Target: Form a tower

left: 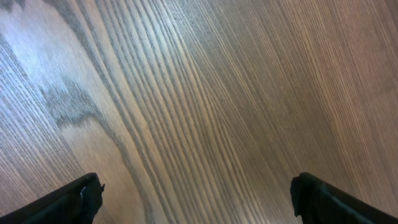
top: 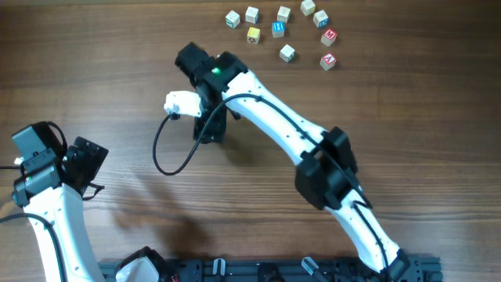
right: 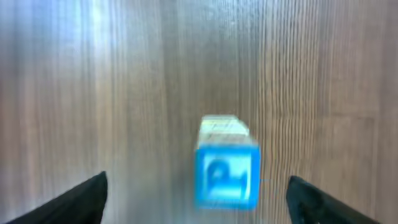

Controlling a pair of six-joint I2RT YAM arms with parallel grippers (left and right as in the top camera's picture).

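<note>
The tower (right: 227, 174) shows in the right wrist view as a short stack of pale wooden cubes. Its top face is blue with a white letter, and a paler cube shows behind it. My right gripper (right: 198, 182) is open; its dark fingertips (right: 93, 190) stand well apart on either side of the stack and do not touch it. From overhead, the right gripper (top: 210, 127) covers the tower. At the left, my left gripper (top: 84, 160) is open over bare wood, with nothing between its fingers (left: 81, 196).
Several loose alphabet cubes (top: 282, 31) lie scattered near the middle of the table's far edge, some with red, blue or yellow faces. A black cable (top: 168, 157) loops down from the right wrist. The arm bases stand along the near edge.
</note>
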